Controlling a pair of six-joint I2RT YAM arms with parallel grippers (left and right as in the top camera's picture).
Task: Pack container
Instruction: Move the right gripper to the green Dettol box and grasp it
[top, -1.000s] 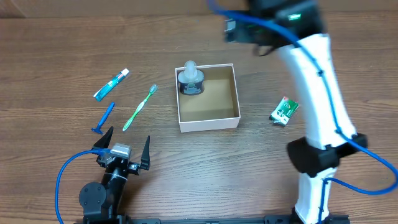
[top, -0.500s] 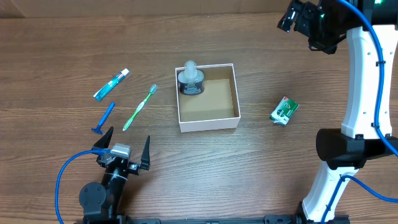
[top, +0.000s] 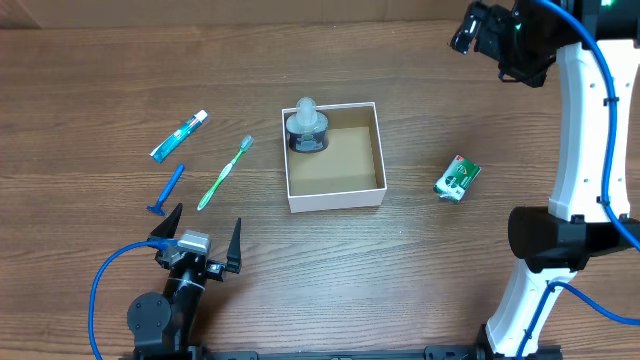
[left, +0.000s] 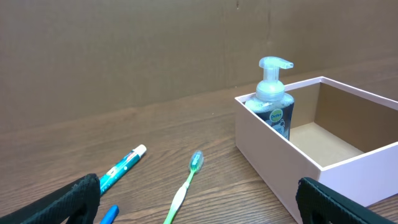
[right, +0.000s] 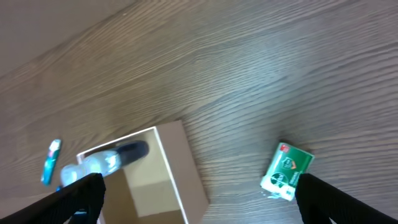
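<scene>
The container is a white box with a brown inside at the table's middle. A pump bottle stands in its back left corner; both show in the left wrist view, container, bottle, and in the right wrist view, container. A green toothbrush, a toothpaste tube and a blue razor lie left of it. A green soap packet lies right of it, also seen from the right wrist. My left gripper is open and empty near the front edge. My right gripper is open and empty, high at the back right.
The right arm's white links rise along the right side. A blue cable loops by the left arm's base. A cardboard wall stands behind the table.
The right arm swung from above the container to the back right a second ago; since half a second ago nothing has visibly moved. The left arm has stayed still.
</scene>
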